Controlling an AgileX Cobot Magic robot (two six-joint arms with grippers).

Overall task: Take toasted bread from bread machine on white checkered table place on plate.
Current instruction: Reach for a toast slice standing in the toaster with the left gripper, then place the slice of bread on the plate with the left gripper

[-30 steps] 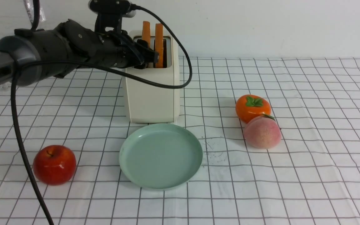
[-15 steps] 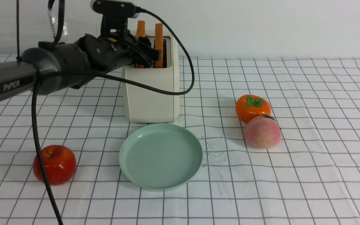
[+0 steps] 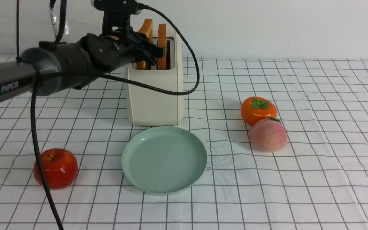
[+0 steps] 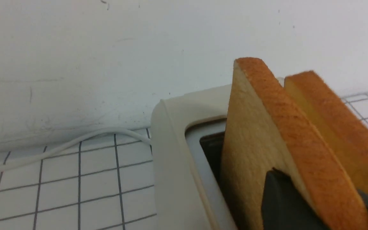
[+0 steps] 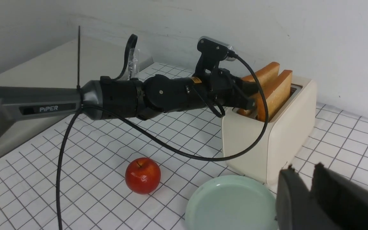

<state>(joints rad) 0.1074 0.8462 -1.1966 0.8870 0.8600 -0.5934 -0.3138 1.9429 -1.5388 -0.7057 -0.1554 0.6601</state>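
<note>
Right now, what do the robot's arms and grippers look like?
The left arm is a round tube, grey at the base and matte black toward the wrist, with white PiPER lettering. A black cable loops under it, and a black-and-silver camera sits on a bracket over the wrist. The left gripper and right gripper have flat black fingers. The right arm is out of view.

Upright toasted bread (image 3: 162,41) in bread machine (image 3: 154,95)

Left claw (image 5: 251,94) around toasted bread (image 5: 266,72)
</note>
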